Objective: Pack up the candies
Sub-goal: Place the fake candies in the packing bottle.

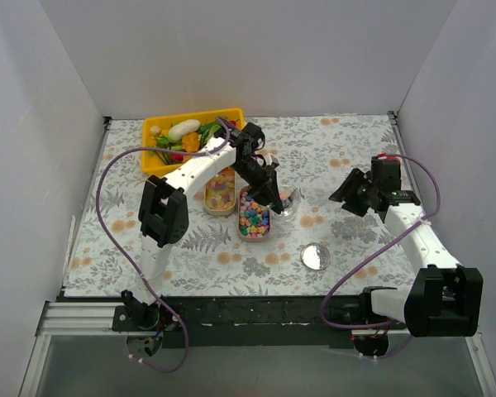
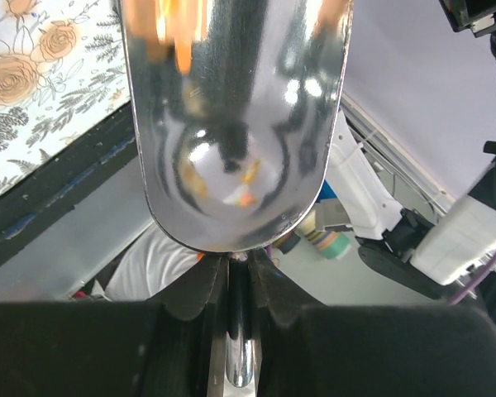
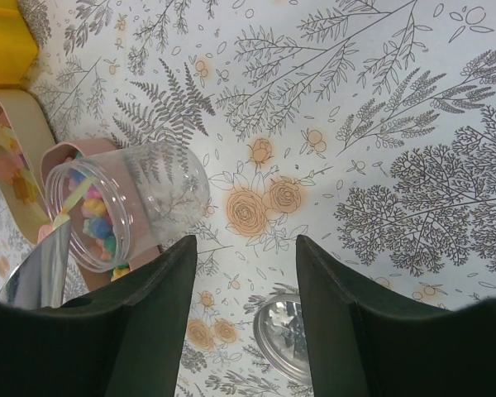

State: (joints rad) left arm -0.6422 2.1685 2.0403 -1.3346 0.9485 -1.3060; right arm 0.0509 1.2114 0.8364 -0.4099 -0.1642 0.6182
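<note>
Left hand: clamped tight on the handle of the metal scoop, with the bowl pointing away from the wrist. Orange specks in the bowl may be sweets or reflections; I cannot tell which.
Right hand: fingers partly open, holding nothing, above the floral desk and apart from the jar.
Candies: pastel ones fill the pink dish just beside the jar. Yellow-orange ones lie in the beige dish to its left.
Jar: clear and upright, its mouth at the scoop's lip; pastel colours show at the mouth.
Lid: flat on the desk, nearer the arm bases than the jar.
</note>
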